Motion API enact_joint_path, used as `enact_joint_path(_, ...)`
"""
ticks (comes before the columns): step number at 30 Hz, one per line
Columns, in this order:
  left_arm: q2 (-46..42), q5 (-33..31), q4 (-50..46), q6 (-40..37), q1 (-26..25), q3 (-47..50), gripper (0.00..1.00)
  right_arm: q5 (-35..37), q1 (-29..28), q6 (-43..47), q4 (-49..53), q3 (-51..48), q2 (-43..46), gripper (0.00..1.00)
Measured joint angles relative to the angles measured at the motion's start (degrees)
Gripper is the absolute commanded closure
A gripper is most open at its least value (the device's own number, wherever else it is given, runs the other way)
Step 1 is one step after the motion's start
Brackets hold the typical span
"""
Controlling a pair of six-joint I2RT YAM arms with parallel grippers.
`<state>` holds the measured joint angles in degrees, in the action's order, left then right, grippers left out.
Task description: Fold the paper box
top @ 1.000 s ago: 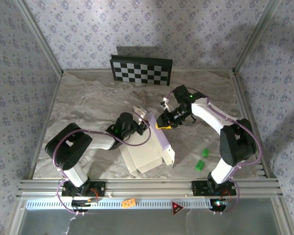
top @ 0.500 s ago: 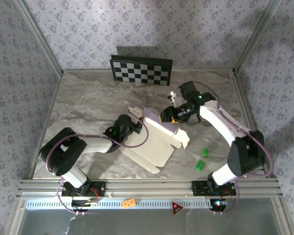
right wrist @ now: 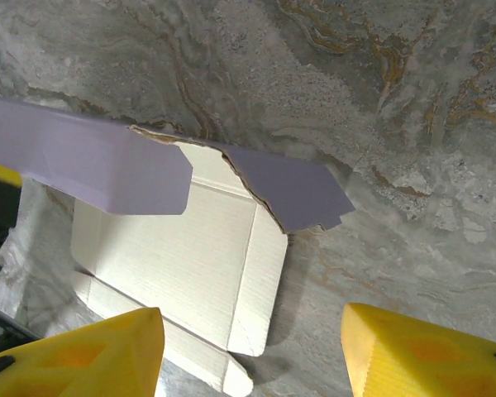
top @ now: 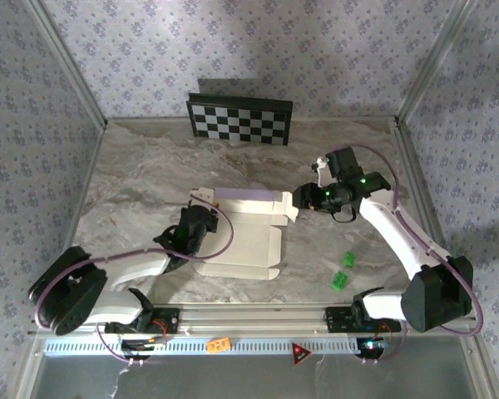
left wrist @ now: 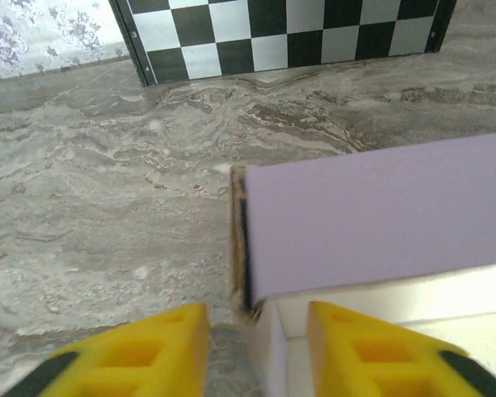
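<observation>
Thin cream/lavender cardboard paper box: prob. light, floppy, we'd pinch flap edges. Left gripper apart at its corner; right gripper apart, empty.

- The right hand hangs over the marbled grey worktop. Its two yellow fingers sit at the bottom corners, spread wide apart.
- The paper box lies partly unfolded on the worktop, its cream-white ribbed face up.
- A long lavender flap runs in from the left edge across the top of the cream panel.
- A shorter lavender flap with a ragged lower-left edge juts to the right, casting a shadow on the worktop.
</observation>
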<state>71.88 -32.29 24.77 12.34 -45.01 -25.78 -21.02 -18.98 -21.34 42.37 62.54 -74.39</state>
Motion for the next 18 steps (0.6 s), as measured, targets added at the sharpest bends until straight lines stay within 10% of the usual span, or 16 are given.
enact_joint_path(10, -20.44, 2.91, -19.45, 4.59, 1.60, -1.25, 0.39, 2.10, -2.34, -6.38, -6.93, -7.48, 5.20, 0.41)
enact_joint_path(18, -17.84, 18.29, -33.75, 7.85, 16.72, -16.02, 0.39, 5.99, -7.85, -14.10, -17.62, -16.46, 5.99, 0.44)
